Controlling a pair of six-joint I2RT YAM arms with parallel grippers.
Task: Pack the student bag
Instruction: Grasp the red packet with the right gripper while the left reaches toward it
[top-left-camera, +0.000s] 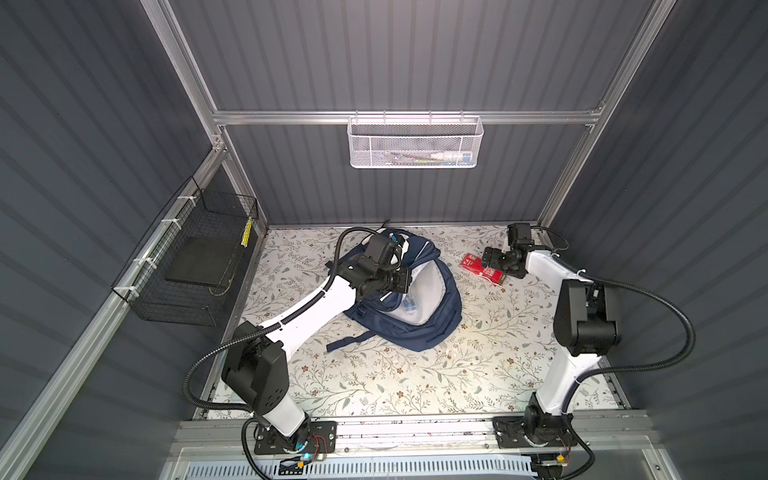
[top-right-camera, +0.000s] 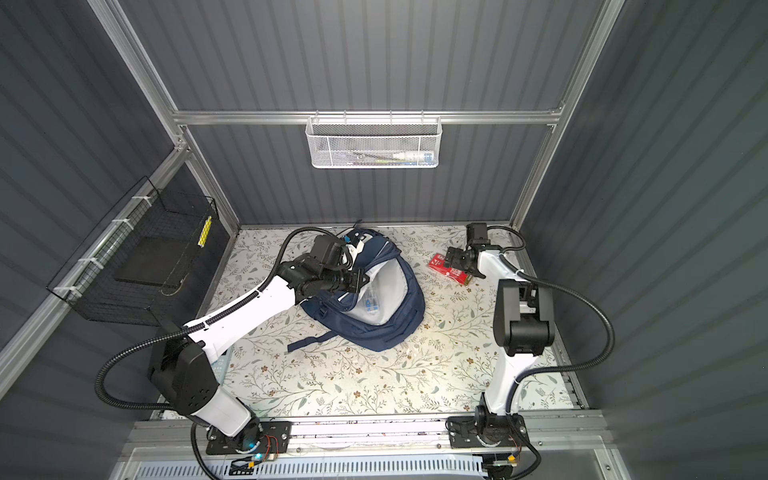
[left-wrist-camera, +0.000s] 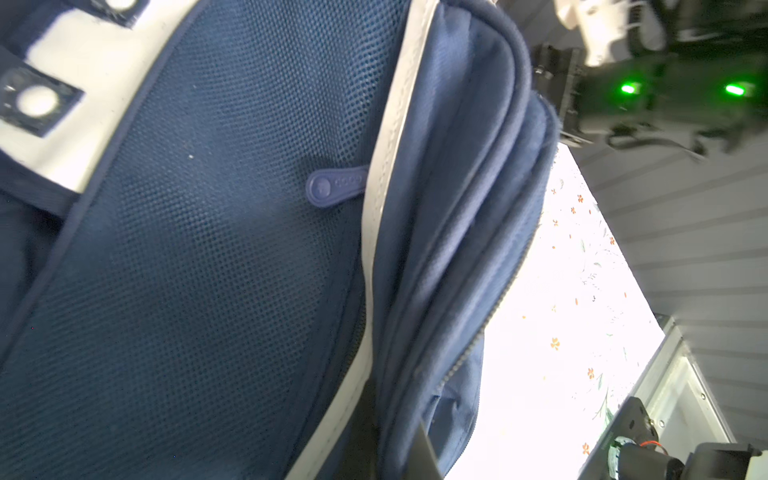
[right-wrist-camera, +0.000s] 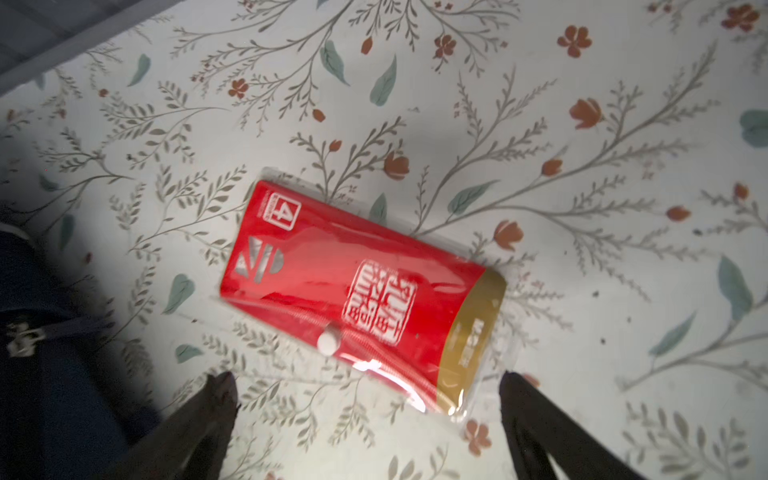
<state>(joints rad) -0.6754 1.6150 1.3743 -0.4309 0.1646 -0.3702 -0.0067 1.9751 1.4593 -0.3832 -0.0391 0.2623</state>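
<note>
On the flowered table (top-left-camera: 374, 374), the navy bag (top-left-camera: 432, 328) lies open at the middle, toward the back. The left gripper (top-left-camera: 405, 282), pressed together, pinches its rim. Farther right, the right gripper (right-wrist-camera: 368, 378) hangs spread wide above a red packet (right-wrist-camera: 357, 291).

A table (top-left-camera: 415, 382) under a white floral-print cover carries the student bag (top-left-camera: 436, 332), lying unzipped toward the back with 1 strap trailing forward, and a red-and-gold clear-wrapped packet (right-wrist-camera: 353, 291) flat nearby, not touching it.
</note>
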